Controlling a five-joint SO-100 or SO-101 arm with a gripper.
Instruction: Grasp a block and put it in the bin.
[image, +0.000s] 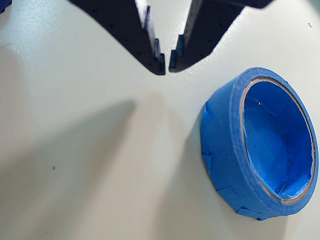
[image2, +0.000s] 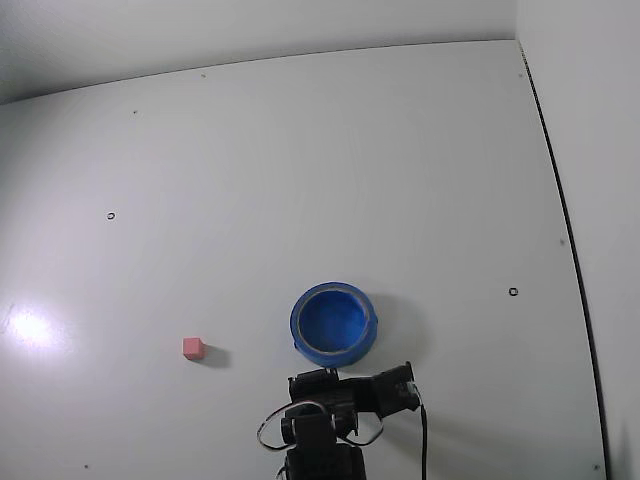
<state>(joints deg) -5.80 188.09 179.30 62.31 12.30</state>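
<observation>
The block (image2: 194, 347), a tiny pink-red cube, lies on the white table left of the arm in the fixed view; it is out of the wrist view. The bin (image2: 333, 320), a round blue container with a thick rim, sits just beyond the folded arm (image2: 345, 393) and looks empty. In the wrist view the bin (image: 227, 150) lies low at the right, tilted by perspective. My gripper (image: 166, 65) hangs above bare table to the left of the bin, its dark fingers (image: 155, 50) nearly touching at the tips with nothing between them.
The white table (image2: 300, 180) spreads wide around the bin and block. A dark seam runs down the right side (image2: 565, 230). Small dark marks dot the surface, one at the right (image2: 513, 292).
</observation>
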